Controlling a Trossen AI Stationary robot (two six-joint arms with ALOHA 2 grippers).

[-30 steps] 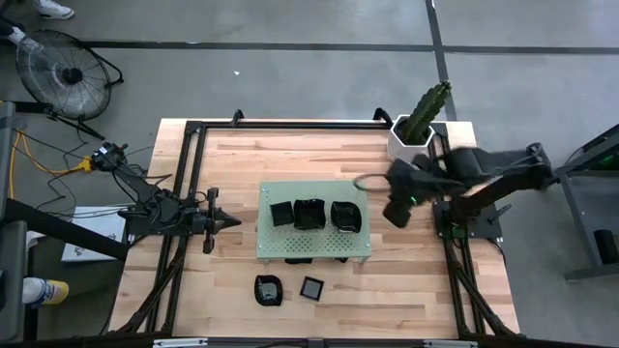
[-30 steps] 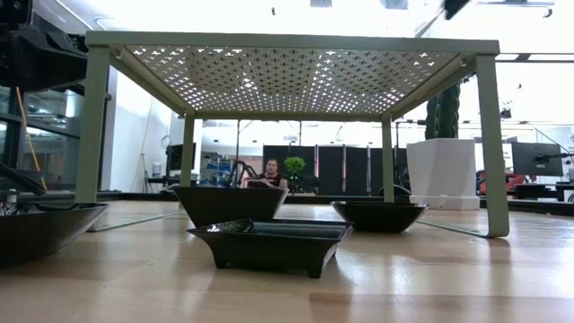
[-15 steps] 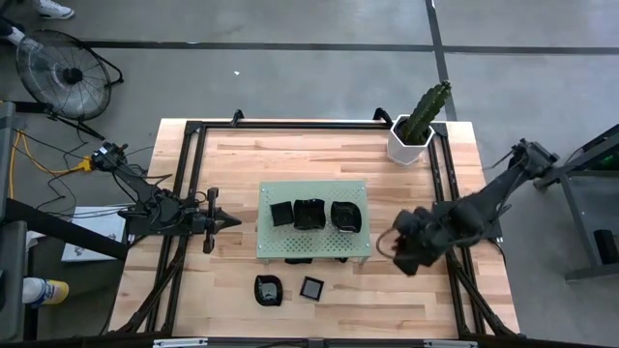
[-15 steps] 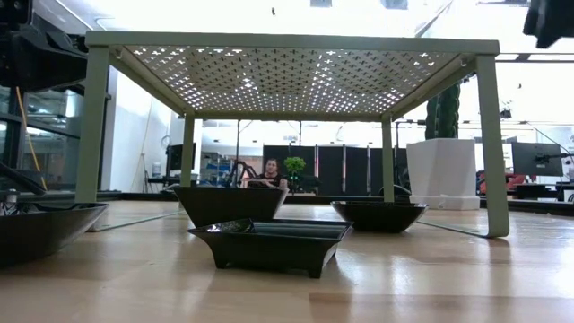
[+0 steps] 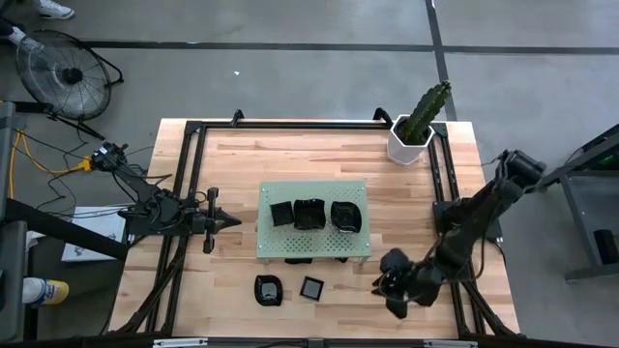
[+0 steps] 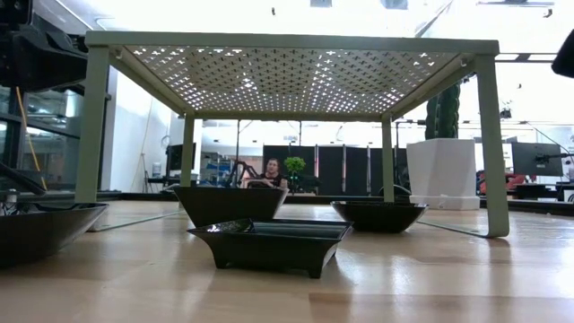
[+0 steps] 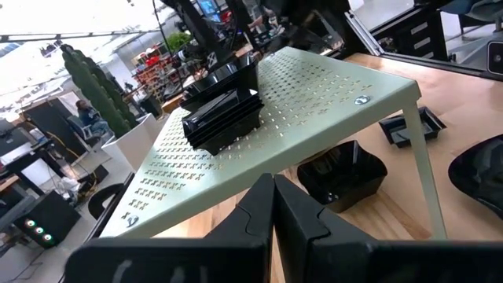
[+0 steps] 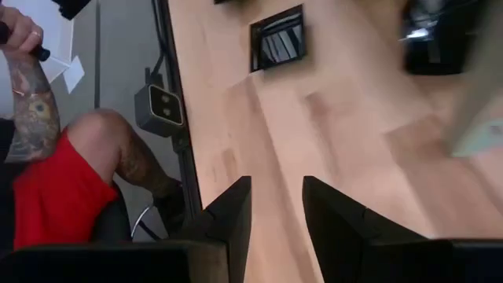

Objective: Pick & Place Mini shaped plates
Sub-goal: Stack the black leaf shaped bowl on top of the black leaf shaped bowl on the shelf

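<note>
The right claw [image 5: 395, 287] has swung in one second from beside the white hexagonal plant pot [image 5: 407, 145] to the near right of the pale green perforated metal board [image 5: 314, 250], low over the wooden counter [image 5: 232, 169]. Its fingers stand parted with nothing between them. That puts it in reach of the small glossy black square plate [image 5: 311, 287] and its rounder black neighbour [image 5: 267, 290], both just in front of the board; I judge a pick comes next. Three stacks of black plates [image 5: 313, 215] sit on the board. The left claw [image 5: 219, 221], pressed closed and empty, waits left of the board
</note>
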